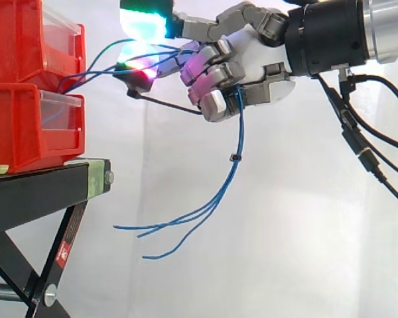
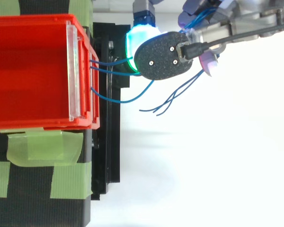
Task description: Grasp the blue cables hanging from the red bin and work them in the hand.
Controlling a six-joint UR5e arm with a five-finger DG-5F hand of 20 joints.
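- Hand (image 1: 252,59): level with the upper red bin (image 1: 26,40), just off its front; fingers curled and clamped on the blue cables (image 1: 239,132).
- Blue cables: span from the bin fronts to the fingers, then hang below the hand in loose strands, beside the black stand (image 1: 46,184).

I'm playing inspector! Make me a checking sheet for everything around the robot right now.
Surface: black stand with green tape stuck on it.
Job's things: two red bins stacked on the stand; blue cables run out from the bins' front.
Clutter: nothing seen.
Hand: hand beside the bins, fingers curled round the blue cables.
Cables: the blue cables pass through the hand and dangle below it, ends loose; a small black tie bundles them.
Surroundings: white curtain behind.
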